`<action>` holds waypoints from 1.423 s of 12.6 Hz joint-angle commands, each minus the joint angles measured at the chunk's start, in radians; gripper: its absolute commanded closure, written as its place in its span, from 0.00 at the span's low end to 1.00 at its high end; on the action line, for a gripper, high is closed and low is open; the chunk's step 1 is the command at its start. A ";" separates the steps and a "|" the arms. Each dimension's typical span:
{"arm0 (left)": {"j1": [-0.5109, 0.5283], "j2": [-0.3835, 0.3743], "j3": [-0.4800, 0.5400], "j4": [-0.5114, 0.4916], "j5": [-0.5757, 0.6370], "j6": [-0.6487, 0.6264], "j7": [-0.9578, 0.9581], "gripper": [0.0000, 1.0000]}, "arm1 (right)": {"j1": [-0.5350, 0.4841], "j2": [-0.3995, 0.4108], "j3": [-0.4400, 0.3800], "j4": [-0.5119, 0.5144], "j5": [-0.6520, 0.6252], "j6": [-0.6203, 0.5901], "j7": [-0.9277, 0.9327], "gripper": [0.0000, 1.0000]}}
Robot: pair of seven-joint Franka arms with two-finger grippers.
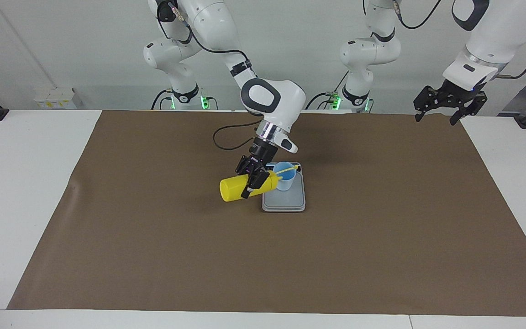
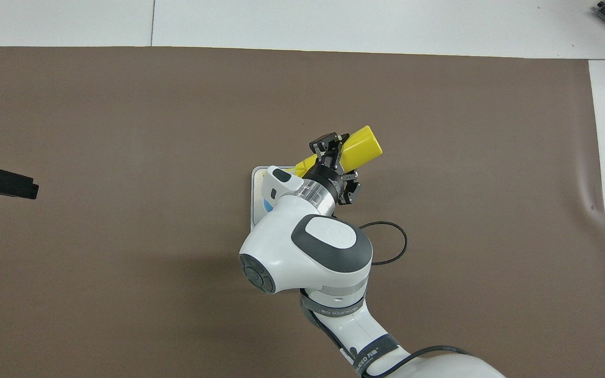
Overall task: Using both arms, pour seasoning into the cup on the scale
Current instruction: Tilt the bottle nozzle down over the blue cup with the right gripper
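Brown mat (image 1: 153, 256) had plenty of bare room all round the scale (image 1: 284, 201), which sat mid-mat; nothing else lay on it apart from a loop of black cable (image 1: 226, 137) nearer the robots. White table (image 1: 25, 183) showed as a border past the mat's edges at both ends. Right gripper (image 1: 250, 182) was clamped on the seasoning (image 1: 233, 188), held roughly on its side over the mat beside the scale toward the right arm's end, nozzle end slightly higher and reaching over the cup (image 1: 285, 176). Bottle was plain yellow, flat base pointing away from the cup; thin yellow strap lay across the cup's mouth (whether it touched the rim, can't tell). Cup was light blue, upright, on the scale's grey plate at the end nearer the robots, close to the dark display strip. Left gripper (image 1: 442, 111) waited in the air over the middle of the mat's edge at the left arm's end, fingers spread apart, nothing in them. Wall was plain white.
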State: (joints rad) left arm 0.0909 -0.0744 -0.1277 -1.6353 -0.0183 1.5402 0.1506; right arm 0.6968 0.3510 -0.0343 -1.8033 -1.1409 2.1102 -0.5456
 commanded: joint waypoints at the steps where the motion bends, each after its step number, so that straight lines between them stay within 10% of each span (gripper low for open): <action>1: 0.010 -0.021 -0.006 -0.015 0.012 -0.009 0.003 0.00 | 0.003 -0.020 0.004 -0.021 -0.052 -0.018 0.029 1.00; 10: 0.010 -0.021 -0.006 -0.014 0.012 -0.009 0.003 0.00 | -0.002 -0.041 0.011 -0.019 -0.031 -0.026 0.029 1.00; 18: 0.010 -0.021 -0.006 -0.014 0.012 -0.009 0.003 0.00 | -0.051 -0.128 0.011 -0.019 0.270 0.005 0.029 1.00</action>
State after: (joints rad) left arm 0.0909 -0.0744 -0.1277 -1.6353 -0.0183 1.5400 0.1506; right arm 0.6643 0.2600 -0.0343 -1.8058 -0.9006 2.1030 -0.5276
